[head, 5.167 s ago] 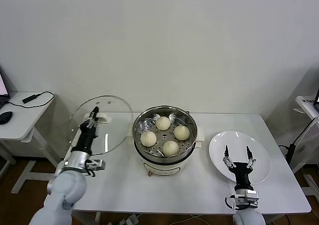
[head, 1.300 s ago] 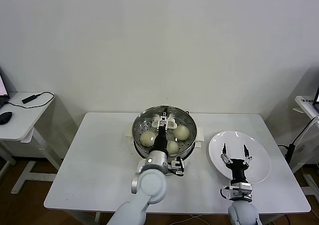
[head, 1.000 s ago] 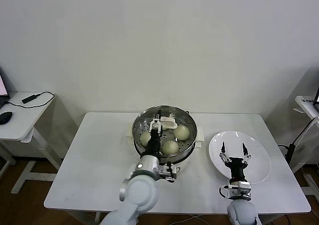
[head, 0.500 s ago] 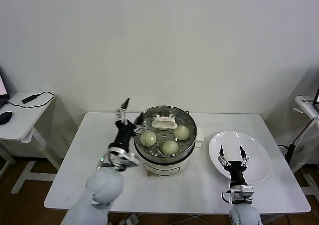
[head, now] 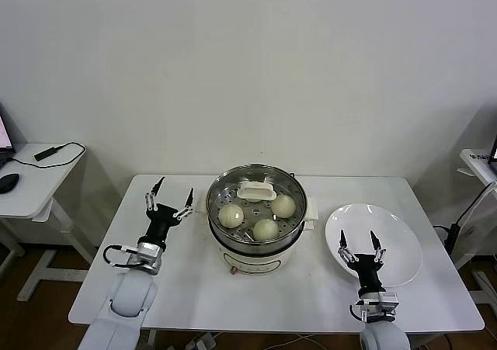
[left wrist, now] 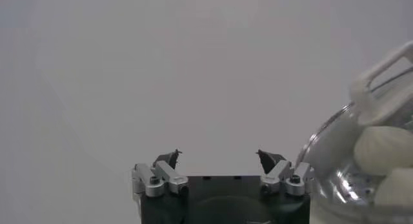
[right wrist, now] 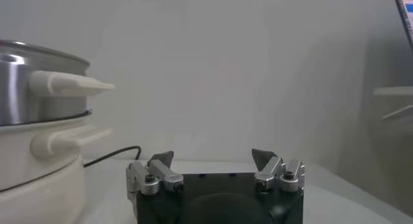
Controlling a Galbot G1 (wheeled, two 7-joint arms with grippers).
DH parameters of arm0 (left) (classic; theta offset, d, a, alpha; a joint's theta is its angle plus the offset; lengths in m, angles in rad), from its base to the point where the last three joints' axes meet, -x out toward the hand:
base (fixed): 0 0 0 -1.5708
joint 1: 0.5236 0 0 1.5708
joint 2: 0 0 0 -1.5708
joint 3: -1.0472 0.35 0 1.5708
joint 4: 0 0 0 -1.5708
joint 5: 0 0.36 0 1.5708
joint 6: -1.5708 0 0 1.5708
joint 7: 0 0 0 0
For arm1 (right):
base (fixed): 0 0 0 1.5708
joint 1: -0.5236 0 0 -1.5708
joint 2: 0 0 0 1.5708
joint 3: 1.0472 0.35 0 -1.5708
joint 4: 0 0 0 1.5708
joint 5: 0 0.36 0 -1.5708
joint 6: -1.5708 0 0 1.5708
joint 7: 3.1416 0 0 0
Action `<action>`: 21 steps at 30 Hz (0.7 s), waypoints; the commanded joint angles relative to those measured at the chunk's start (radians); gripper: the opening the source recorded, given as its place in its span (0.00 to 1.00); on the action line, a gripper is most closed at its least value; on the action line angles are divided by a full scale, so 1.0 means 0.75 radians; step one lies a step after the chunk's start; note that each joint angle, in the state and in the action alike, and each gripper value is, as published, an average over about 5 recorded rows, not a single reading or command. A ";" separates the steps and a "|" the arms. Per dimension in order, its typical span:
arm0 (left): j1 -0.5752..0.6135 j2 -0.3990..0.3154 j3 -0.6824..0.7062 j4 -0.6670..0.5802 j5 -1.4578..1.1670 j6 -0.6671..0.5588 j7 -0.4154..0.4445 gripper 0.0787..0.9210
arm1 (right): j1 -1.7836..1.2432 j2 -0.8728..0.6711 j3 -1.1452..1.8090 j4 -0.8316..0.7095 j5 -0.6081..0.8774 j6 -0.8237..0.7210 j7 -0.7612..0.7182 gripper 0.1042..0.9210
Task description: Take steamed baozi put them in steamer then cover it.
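Flanking covered steamer (head: 257, 210): plate (head: 396, 245), open pincers

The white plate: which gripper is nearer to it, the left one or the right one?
Right. The right gripper is open over the near left edge of the plate. The left gripper, also open, is beyond the steamer, on its far side from the plate.

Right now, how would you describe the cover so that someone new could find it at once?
On the white table, look at the shiny steamer in the middle. The cover sits on top of it, over the baozi. It is the clear glass one with a white oblong handle, unlike the empty white plate.
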 commanded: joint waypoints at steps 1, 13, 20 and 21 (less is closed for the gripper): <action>0.050 0.012 -0.083 0.131 -0.337 -0.173 0.045 0.88 | -0.011 -0.012 0.000 0.011 0.071 -0.008 -0.035 0.88; 0.119 0.005 -0.089 0.096 -0.290 -0.177 0.051 0.88 | -0.042 -0.023 0.010 0.048 0.055 -0.027 -0.005 0.88; 0.139 0.008 -0.090 0.093 -0.286 -0.178 0.061 0.88 | -0.061 -0.027 0.026 0.074 0.072 -0.034 -0.030 0.88; 0.141 0.008 -0.090 0.093 -0.286 -0.178 0.062 0.88 | -0.061 -0.025 0.026 0.076 0.071 -0.034 -0.031 0.88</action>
